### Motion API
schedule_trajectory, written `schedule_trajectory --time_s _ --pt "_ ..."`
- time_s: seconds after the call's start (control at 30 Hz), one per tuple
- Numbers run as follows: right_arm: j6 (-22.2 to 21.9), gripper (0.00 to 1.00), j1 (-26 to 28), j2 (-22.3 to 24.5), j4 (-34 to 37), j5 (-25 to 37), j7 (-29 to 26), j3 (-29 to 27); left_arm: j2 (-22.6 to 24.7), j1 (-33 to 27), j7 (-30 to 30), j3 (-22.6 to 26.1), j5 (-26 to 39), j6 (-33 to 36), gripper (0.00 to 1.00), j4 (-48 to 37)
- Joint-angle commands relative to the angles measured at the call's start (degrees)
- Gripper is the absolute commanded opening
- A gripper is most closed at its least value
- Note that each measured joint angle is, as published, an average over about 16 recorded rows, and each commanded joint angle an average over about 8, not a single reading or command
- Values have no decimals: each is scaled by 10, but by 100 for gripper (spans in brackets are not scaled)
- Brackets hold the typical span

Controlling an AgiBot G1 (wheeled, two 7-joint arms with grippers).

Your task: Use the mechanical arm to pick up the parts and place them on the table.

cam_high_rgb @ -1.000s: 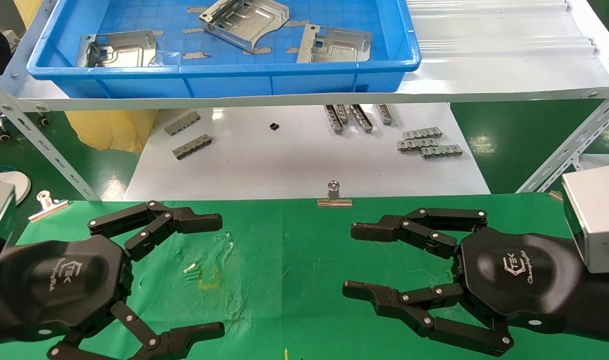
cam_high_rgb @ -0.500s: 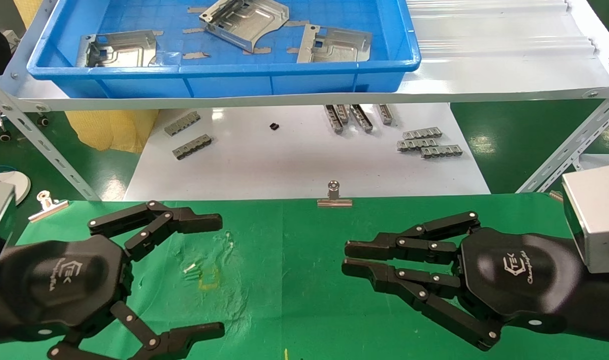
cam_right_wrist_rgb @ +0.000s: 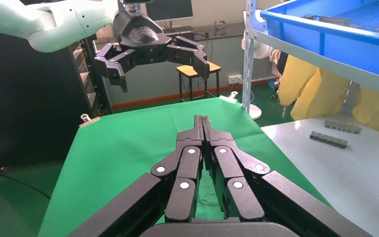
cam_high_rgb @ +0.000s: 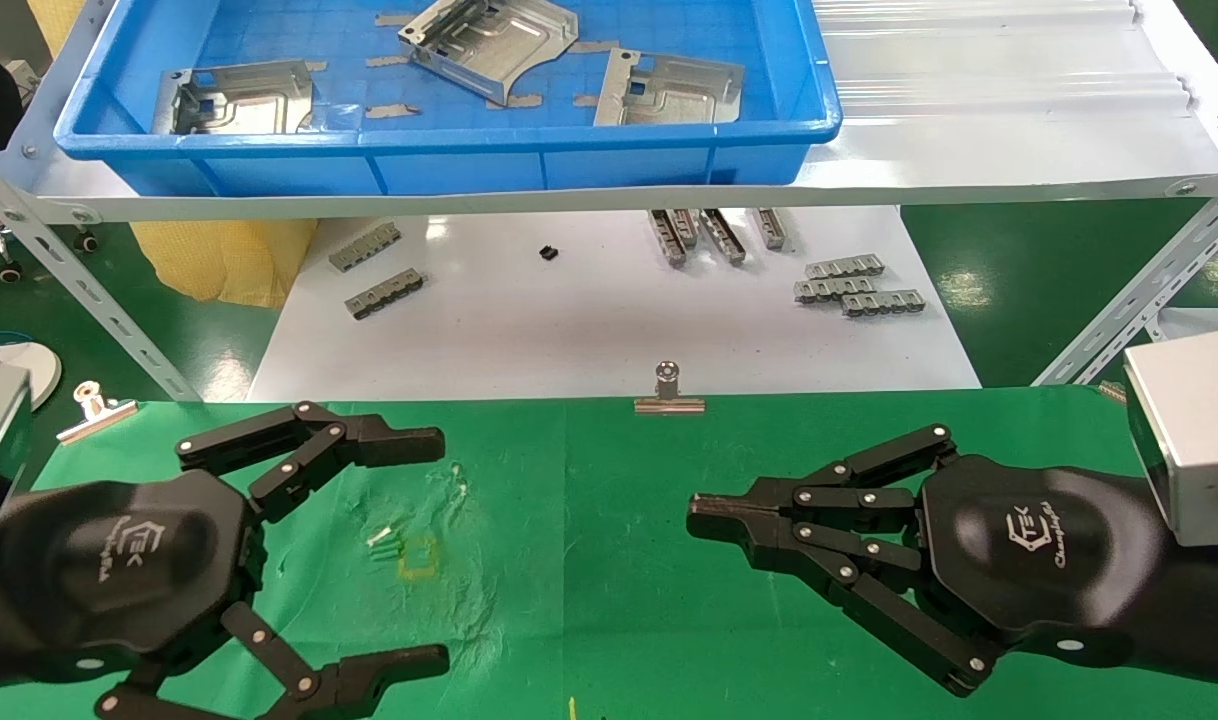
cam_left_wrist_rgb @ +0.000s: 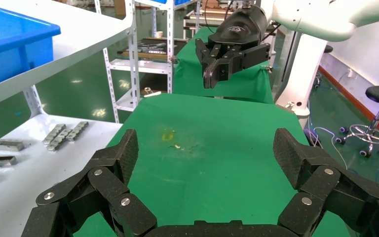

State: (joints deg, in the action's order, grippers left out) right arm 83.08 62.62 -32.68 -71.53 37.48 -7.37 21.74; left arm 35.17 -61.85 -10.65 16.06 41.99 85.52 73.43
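Three silvery stamped plates lie in the blue tray (cam_high_rgb: 449, 150) on the upper shelf: one at the left (cam_high_rgb: 239, 97), one in the middle (cam_high_rgb: 489, 42), one at the right (cam_high_rgb: 669, 90). My left gripper (cam_high_rgb: 434, 548) is open and empty over the green cloth table (cam_high_rgb: 569, 560) at the near left; in the left wrist view it (cam_left_wrist_rgb: 205, 153) frames bare cloth. My right gripper (cam_high_rgb: 704, 510) is shut and empty over the cloth at the near right; it also shows in the right wrist view (cam_right_wrist_rgb: 202, 121).
A glossy white board (cam_high_rgb: 589, 320) below the shelf holds several grey toothed strips (cam_high_rgb: 854, 285) and a small black piece (cam_high_rgb: 547, 253). Binder clips (cam_high_rgb: 669, 395) (cam_high_rgb: 94, 408) sit at the cloth's far edge. Angled shelf legs (cam_high_rgb: 1139, 290) stand at both sides.
My right gripper's fingers have closed from partly open to fully shut on nothing. The left gripper and the plates have not moved.
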Motion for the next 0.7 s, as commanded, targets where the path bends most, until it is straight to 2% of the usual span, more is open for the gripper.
schedule_trajectory --time_s 0.03,0.23,0.4,0.53,0.7 --pt "0 0 0 0 0 0 0 0 -1 1 0 0 -1 1 100 0" --pt "0 0 0 0 0 0 0 0 15 -27 4 1 9 -8 100 -1" --pt "0 0 0 0 0 0 0 0 57 -108 19 9 39 -21 100 -41" --pt "0 0 0 0 0 0 0 0 101 -195 40 23 81 -34 100 -129" --pt "0 0 0 0 0 0 0 0 166 -317 70 54 157 -70 100 -289"
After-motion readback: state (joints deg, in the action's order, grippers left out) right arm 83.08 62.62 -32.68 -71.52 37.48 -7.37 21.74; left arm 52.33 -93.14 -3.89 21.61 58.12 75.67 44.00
